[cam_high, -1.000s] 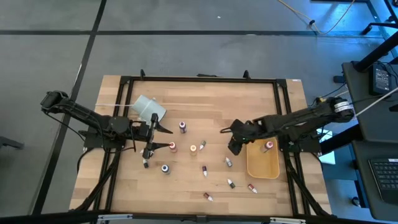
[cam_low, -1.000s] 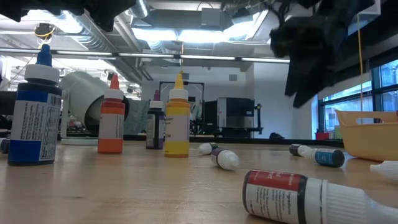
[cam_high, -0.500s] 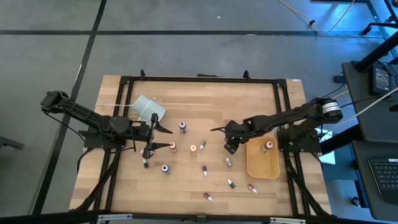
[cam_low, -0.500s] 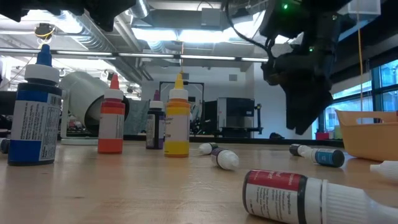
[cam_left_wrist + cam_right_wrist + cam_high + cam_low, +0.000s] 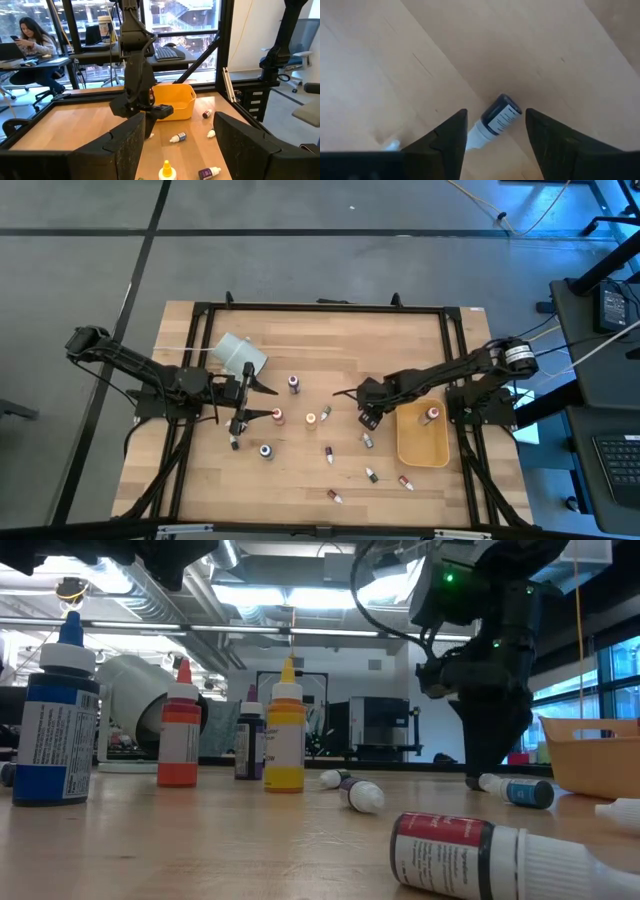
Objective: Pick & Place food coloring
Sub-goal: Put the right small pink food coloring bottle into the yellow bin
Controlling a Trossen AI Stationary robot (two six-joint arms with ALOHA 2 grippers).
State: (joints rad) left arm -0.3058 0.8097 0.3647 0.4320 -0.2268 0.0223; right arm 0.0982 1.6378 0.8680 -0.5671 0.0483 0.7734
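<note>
Small food coloring bottles are scattered over the wooden table; some stand, such as the orange one [image 5: 277,416] and the yellow one [image 5: 311,419], and others lie on their sides. My right gripper [image 5: 365,421] [image 5: 492,758] is open and points down over a dark blue bottle [image 5: 501,116] [image 5: 522,791] that lies on its side. Its fingers stand on either side of the bottle without touching it. My left gripper [image 5: 264,402] [image 5: 180,118] is open, level, beside the standing bottles. One red bottle [image 5: 432,415] stands in the tan tray [image 5: 420,448].
A white cup-like cylinder [image 5: 240,355] lies on its side near the far left. The tan tray sits just right of my right gripper. More bottles lie toward the near edge [image 5: 334,496] [image 5: 405,482]. A black frame [image 5: 320,308] rims the table. A person sits beyond it [image 5: 30,40].
My right gripper has moved a little toward the table's left and come down, from high above the table to just over the lying dark blue bottle. The bottles have stayed where they were.
</note>
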